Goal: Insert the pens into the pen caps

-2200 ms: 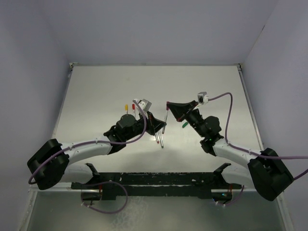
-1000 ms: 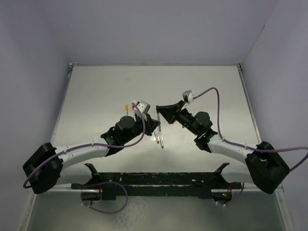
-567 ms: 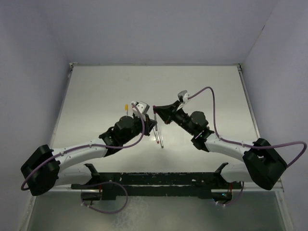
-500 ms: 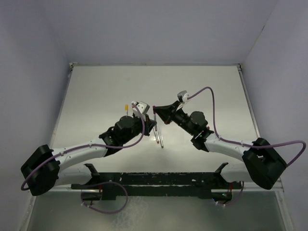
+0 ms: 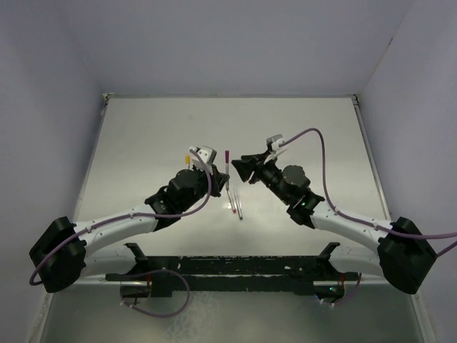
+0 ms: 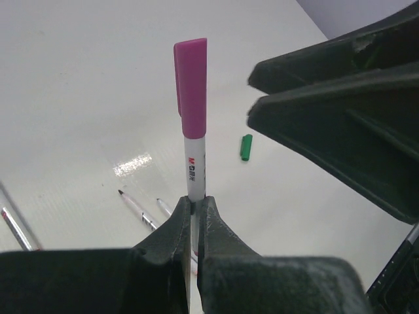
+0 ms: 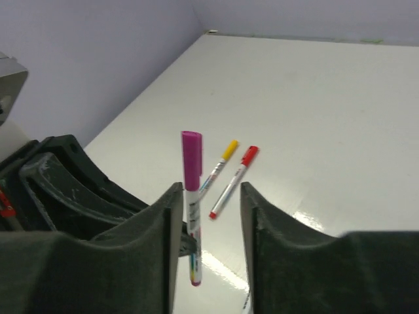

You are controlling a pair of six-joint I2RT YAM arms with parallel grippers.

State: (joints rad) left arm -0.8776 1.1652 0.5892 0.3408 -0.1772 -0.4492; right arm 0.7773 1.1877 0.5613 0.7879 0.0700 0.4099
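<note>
Pen [image 6: 194,167], purple cap [image 6: 191,85] on, upright in your clamped left gripper [image 6: 194,208]; right gripper [image 7: 208,196] parted, empty, just beside.

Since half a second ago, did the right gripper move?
Yes. The right gripper slid slightly right, judged against the loose pens lying on the table, and let go of the capped pen.

2 capped pens [image 7: 234,180] lie on table [image 7: 340,118] left of upright pen [image 7: 192,176].
</note>
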